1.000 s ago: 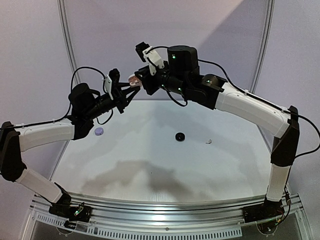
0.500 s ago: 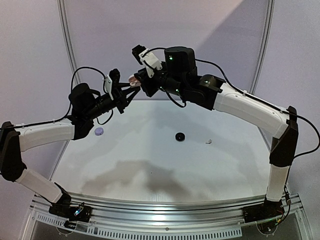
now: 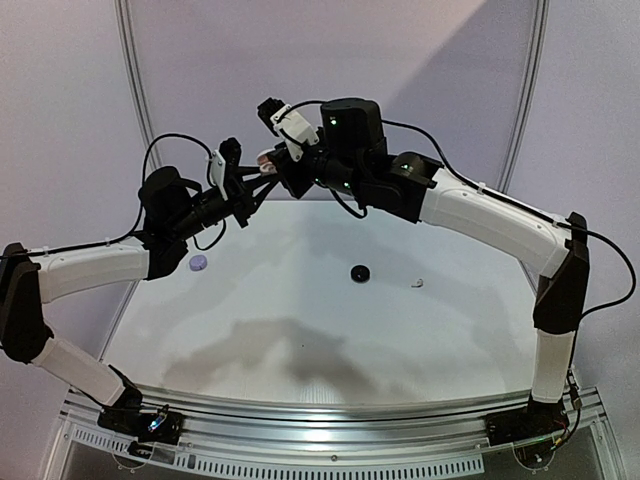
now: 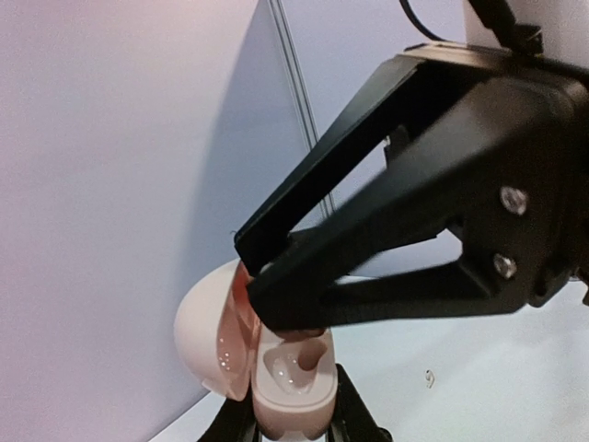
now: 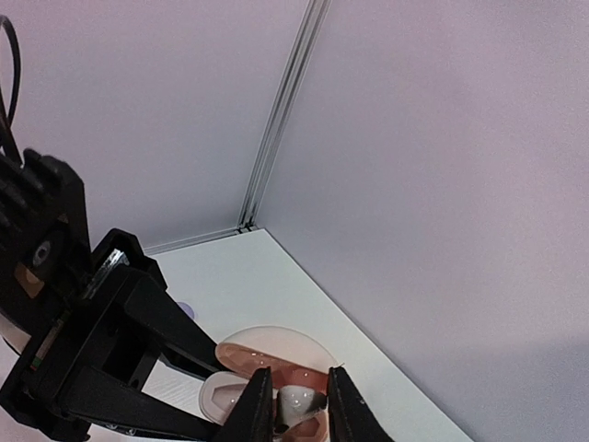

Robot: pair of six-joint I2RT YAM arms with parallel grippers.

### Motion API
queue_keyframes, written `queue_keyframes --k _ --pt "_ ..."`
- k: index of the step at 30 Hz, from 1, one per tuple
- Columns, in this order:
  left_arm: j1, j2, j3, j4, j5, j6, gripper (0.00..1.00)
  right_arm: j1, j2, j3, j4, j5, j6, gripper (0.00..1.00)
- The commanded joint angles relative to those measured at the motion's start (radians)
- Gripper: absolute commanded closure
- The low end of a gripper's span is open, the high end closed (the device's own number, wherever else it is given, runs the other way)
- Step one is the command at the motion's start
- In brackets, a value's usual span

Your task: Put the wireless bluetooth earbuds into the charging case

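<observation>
White counter (image 3: 300, 330), glossy, faint shadows across its middle. Slotted aluminium rail (image 3: 330, 415) along the near edge. Pale lavender wall panels (image 3: 400, 60) behind the far edge, split by thin metal uprights (image 3: 130, 60) near both far corners.

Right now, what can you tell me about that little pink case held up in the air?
The charging case is small, rounded, glossy plastic, pale pink-white outside, pinker inside. Its hinged lid stands open, showing moulded sockets. The left tool clamps its base, holding it high above the table. The right tool reaches into it with a white earbud between its fingers at one socket; whether that grip is tight I cannot tell.
</observation>
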Motion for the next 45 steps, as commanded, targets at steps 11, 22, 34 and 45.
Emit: queue_keyframes --k 11,22,34,45 --pt "-0.006 -0.015 -0.008 0.040 0.002 0.001 1.00 0.005 -0.005 0.011 -0.022 0.016 0.049 0.52" --pt "0.002 -0.024 -0.021 -0.007 -0.013 -0.034 1.00 -0.059 -0.187 0.010 0.059 -0.203 0.222 0.29" --pt "0.004 -0.033 -0.028 -0.011 -0.006 -0.039 1.00 -0.431 -0.241 -0.051 -0.392 -0.077 0.783 0.51" --pt "0.005 -0.044 -0.030 -0.030 0.005 -0.034 1.00 -0.578 0.040 -0.164 -0.783 -0.061 0.935 0.53"
